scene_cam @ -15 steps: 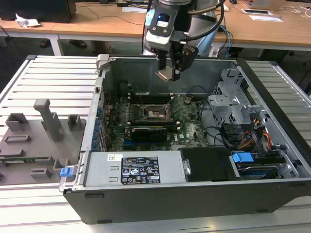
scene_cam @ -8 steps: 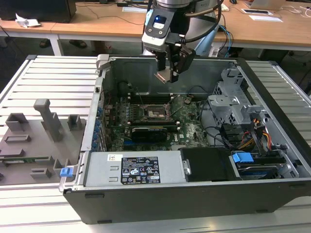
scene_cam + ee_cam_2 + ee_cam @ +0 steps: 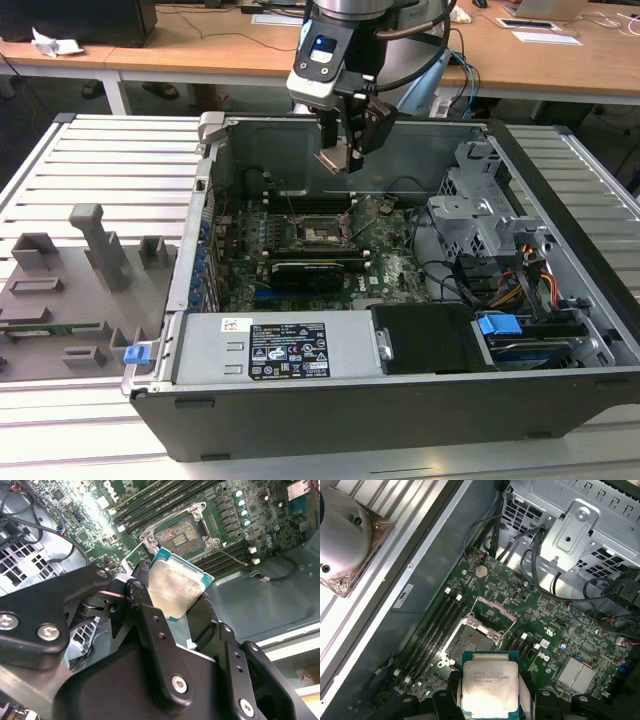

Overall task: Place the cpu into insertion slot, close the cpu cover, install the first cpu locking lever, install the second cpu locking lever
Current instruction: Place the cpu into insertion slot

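My gripper (image 3: pixel 345 155) hangs over the open computer case, shut on the cpu (image 3: pixel 333 160), a flat square chip with a silver-grey face. In both wrist views the cpu (image 3: pixel 175 587) (image 3: pixel 489 689) sits between the black fingers (image 3: pixel 142 587), pinched by its edges. The insertion slot (image 3: pixel 320 232) (image 3: pixel 182 532) (image 3: pixel 470 642) lies on the green motherboard below it, open, with its dark centre showing. The cpu cover (image 3: pixel 492 614) stands raised at the slot's right side. The chip is well above the slot and touches nothing on the board.
A long black card (image 3: pixel 315 270) lies just in front of the slot, memory slots (image 3: pixel 432 630) beside it. The power supply (image 3: pixel 270 350) fills the case's front, a metal drive cage (image 3: pixel 480 215) and cables the exterior view's right. A grey fixture plate (image 3: pixel 70 290) lies outside, left.
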Action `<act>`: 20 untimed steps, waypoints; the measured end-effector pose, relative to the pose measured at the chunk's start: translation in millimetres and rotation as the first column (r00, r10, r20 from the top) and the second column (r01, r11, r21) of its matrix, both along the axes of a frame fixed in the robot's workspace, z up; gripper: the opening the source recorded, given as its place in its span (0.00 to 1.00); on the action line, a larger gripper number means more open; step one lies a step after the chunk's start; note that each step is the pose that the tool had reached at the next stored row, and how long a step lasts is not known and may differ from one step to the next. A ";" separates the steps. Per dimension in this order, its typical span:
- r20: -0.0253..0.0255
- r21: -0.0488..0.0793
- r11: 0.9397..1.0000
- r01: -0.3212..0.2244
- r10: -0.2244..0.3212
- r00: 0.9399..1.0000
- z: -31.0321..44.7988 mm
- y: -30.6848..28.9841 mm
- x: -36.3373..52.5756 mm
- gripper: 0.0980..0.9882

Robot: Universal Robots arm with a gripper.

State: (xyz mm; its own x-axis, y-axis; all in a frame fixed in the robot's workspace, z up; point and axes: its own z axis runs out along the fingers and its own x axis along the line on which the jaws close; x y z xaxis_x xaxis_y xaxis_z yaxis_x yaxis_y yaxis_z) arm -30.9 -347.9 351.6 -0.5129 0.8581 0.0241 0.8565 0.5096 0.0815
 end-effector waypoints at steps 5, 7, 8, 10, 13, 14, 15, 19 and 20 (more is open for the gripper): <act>0.000 0.000 1.000 0.029 -0.029 1.000 -1.5 0.0 0.0 0.50; 0.000 0.000 0.999 0.046 -0.046 0.999 -2.1 0.0 0.0 0.50; 0.000 0.000 0.998 0.059 -0.059 0.998 -2.6 0.0 0.0 0.50; -0.002 0.000 0.997 0.078 -0.078 0.997 -2.9 0.0 0.0 0.50; -0.003 0.000 0.995 0.103 -0.103 0.995 -3.5 0.0 0.0 0.50; -0.004 0.000 0.994 0.109 -0.109 0.994 -3.7 0.0 0.0 0.50; -0.004 0.000 0.993 0.114 -0.114 0.993 -3.8 0.0 0.0 0.50; -0.005 -0.001 0.991 0.132 -0.132 0.991 -4.6 0.0 0.0 0.50; -0.005 -0.001 0.991 0.136 -0.136 0.991 -4.8 0.0 0.0 0.50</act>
State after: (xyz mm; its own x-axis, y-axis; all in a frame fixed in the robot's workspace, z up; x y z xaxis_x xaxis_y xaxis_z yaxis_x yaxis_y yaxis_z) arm -30.9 -347.9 346.7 -0.3914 0.9198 0.0264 0.9182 0.3886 0.0766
